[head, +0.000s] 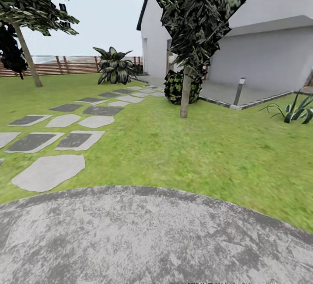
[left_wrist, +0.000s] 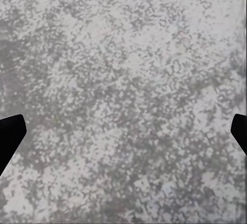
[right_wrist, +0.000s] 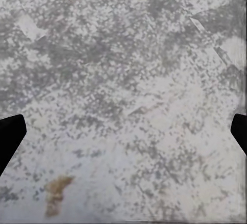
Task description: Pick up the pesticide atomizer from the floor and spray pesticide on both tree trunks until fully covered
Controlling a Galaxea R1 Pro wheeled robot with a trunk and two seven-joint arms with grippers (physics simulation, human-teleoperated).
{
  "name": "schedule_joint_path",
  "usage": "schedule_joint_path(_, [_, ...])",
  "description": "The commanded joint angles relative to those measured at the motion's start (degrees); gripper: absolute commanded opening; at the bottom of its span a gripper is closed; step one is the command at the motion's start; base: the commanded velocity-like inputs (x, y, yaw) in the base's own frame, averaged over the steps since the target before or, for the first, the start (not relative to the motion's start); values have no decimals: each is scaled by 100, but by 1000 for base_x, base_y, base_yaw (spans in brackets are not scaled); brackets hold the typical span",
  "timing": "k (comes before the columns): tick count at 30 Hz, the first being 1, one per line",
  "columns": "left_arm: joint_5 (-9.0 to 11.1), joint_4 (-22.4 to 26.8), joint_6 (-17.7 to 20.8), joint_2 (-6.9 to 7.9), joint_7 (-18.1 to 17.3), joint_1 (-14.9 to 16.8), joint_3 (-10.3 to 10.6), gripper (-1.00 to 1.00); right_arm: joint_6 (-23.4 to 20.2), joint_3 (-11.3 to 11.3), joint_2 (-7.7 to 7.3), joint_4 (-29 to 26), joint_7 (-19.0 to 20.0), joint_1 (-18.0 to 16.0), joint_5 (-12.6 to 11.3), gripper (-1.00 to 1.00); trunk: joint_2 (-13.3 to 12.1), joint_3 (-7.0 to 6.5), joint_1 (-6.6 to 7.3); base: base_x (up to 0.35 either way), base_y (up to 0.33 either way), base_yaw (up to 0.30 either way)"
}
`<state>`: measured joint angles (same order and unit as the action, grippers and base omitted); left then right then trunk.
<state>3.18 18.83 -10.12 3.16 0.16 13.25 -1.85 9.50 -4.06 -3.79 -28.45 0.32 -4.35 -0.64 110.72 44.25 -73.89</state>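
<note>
The robot stood on a round grey stone patch (head: 143, 236) at the edge of the garden. The green lawn (head: 187, 149) spread out past the patch. One tree trunk (head: 185, 93) stood on the grass beyond the patch, near the white house (head: 261, 49). The other tree trunk (head: 28, 56) leaned far off, close to the brown fence (head: 65, 64). Grey stepping stones (head: 78, 123) ran between the two trunks, away from the patch.

I could not see the little spray bottle anywhere. It may lie on the ground somewhere out of sight.

The left claw (left_wrist: 123, 136) hung over the stone patch. Its dark fingertips (left_wrist: 10, 134) sat far apart, so it was wide open and held nothing. The right claw (right_wrist: 123, 136) was the same, with fingertips (right_wrist: 10, 134) spread wide over the speckled stone.

The job at this point was to find the bottle. I think the robot should turn slowly and look low at the ground, and keep both claws open until the bottle is right between the fingers
</note>
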Motion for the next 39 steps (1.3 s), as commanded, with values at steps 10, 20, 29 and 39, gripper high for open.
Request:
schedule_joint_path(10, [33,-2,-17,0,2,2,0,100,18,-7,1,6,2,-5,-7,100,405,217,-219,0,0,-280])
schedule_joint_path(20, [33,3,-17,0,10,0,0,100,17,-7,1,6,0,-5,-7,100,525,302,-285,0,0,-280])
schedule_joint_path(29, [26,-2,-17,0,19,-1,0,100,23,26,7,16,-1,-6,12,100,525,321,-285,101,0,-183])
schedule_joint_path(39, [28,-2,-17,0,19,-2,0,100,26,57,36,90,4,-6,45,100,525,322,-285,325,0,-9])
